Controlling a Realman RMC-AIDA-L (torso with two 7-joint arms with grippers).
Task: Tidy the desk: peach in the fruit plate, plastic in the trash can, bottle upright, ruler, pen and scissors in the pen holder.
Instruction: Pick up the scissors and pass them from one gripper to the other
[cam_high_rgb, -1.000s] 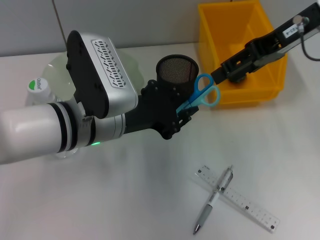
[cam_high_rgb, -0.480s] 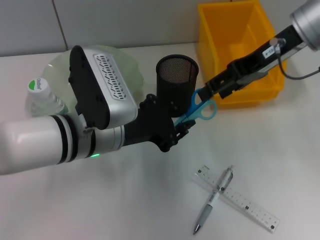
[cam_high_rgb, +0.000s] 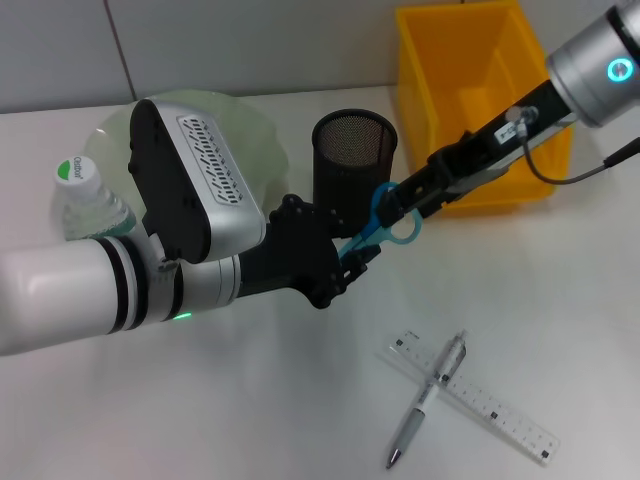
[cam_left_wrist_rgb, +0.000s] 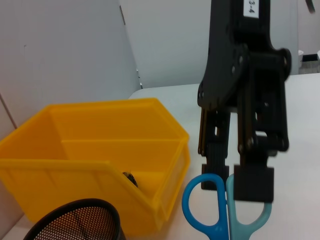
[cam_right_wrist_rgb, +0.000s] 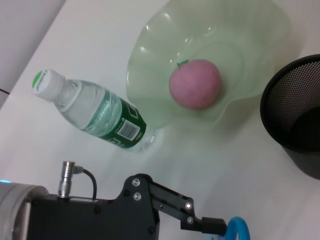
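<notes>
The blue-handled scissors (cam_high_rgb: 392, 218) hang in the air in front of the black mesh pen holder (cam_high_rgb: 352, 165). My left gripper (cam_high_rgb: 348, 256) is shut on their blades. My right gripper (cam_high_rgb: 405, 205) reaches in from over the yellow trash can (cam_high_rgb: 480, 90). In the left wrist view its fingers (cam_left_wrist_rgb: 215, 170) stand wide open at the handle loops (cam_left_wrist_rgb: 207, 212), with the inner bars between them. The peach (cam_right_wrist_rgb: 195, 83) lies in the green fruit plate (cam_right_wrist_rgb: 240, 30). The bottle (cam_high_rgb: 85, 200) stands upright beside the plate. Pen (cam_high_rgb: 428, 395) and ruler (cam_high_rgb: 480, 400) lie crossed at the front right.
The left arm's big white and black body (cam_high_rgb: 190, 200) covers much of the plate and the table's left half in the head view. The trash can stands close behind the pen holder, to its right. A small dark thing (cam_left_wrist_rgb: 131, 178) lies inside it.
My right gripper has come from above the trash can's edge, down and leftward, to the scissors' handles. The left arm has drawn the scissors slightly lower and leftward.
</notes>
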